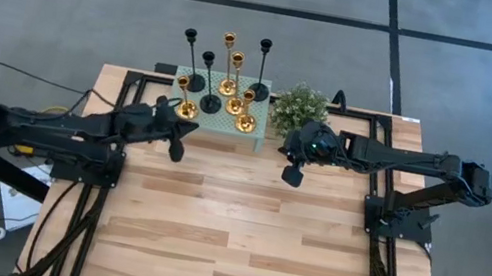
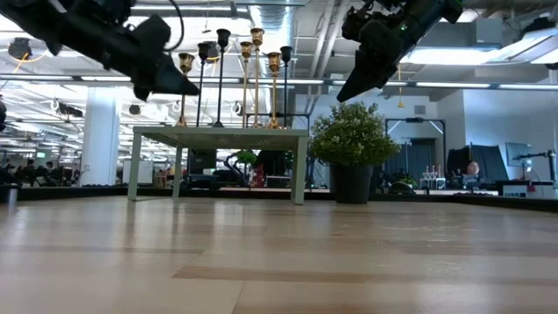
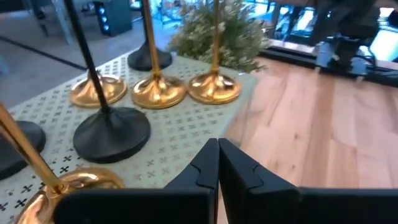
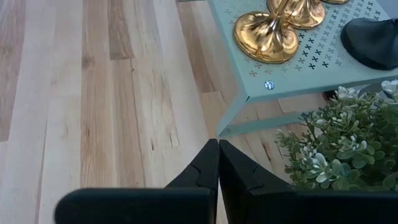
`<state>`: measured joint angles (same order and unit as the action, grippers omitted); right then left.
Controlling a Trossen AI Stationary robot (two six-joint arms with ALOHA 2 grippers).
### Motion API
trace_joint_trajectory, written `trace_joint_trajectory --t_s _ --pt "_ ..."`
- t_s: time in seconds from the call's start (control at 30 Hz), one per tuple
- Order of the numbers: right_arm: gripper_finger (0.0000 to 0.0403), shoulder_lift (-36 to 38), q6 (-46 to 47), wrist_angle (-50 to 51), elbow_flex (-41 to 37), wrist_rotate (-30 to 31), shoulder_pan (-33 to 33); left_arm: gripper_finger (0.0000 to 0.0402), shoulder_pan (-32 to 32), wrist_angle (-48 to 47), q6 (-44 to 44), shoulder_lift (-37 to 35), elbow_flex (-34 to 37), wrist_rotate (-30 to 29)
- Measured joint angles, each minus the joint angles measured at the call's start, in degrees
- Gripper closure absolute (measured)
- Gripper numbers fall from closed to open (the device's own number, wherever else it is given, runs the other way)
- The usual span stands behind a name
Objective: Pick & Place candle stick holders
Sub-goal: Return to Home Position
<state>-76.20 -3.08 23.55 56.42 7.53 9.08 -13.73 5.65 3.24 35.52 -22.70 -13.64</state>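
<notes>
On wood tabletop (image 1: 238, 238), mint table (image 2: 218, 133) bears holders (image 1: 228, 84); office rm (image 2: 87, 131) behind.

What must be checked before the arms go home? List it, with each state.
1. All seven holders upright on the little table: ok, three black and four gold.
2. Left gripper shut and empty: ok.
3. Right gripper shut and empty: ok.
4. Left gripper off the holders: ok. It is by the little table's front corner, though near one gold holder.
5. Right gripper off the plant: cannot tell. The high view shows them very close.
</notes>
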Motion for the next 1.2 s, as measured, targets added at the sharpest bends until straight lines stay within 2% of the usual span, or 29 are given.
trace_joint_trajectory --t_s 0.3,0.4,0.57,0.9,1.1,1.2 --pt "0.0403 0.0 -4.7 -2.0 0.0 -0.2 0.0 0.0398 4.2 -13.0 -0.4 -9.4 -0.1 -4.3" --pt "0.0403 0.0 -6.5 -3.8 0.0 -1.0 0.1 0.0398 5.3 -13.8 -0.8 -11.5 -0.1 -4.3" --pt "0.0403 0.0 -7.8 -5.7 0.0 -6.3 0.6 0.0398 8.1 -13.8 -4.7 -14.5 -0.1 -3.2" --pt "0.0403 2.1 -8.0 -3.5 0.0 -7.0 1.5 0.0397 14.6 -17.6 -7.7 -19.4 -0.1 -4.6" --pt "0.0403 5.4 -8.0 -1.9 0.0 -8.2 1.6 0.0396 16.2 -20.9 -7.8 -23.4 -0.1 -6.2" --pt "0.0403 7.1 -8.0 -0.8 0.0 -8.2 1.6 0.0395 16.8 -22.4 -10.4 -26.0 -0.1 -6.3"
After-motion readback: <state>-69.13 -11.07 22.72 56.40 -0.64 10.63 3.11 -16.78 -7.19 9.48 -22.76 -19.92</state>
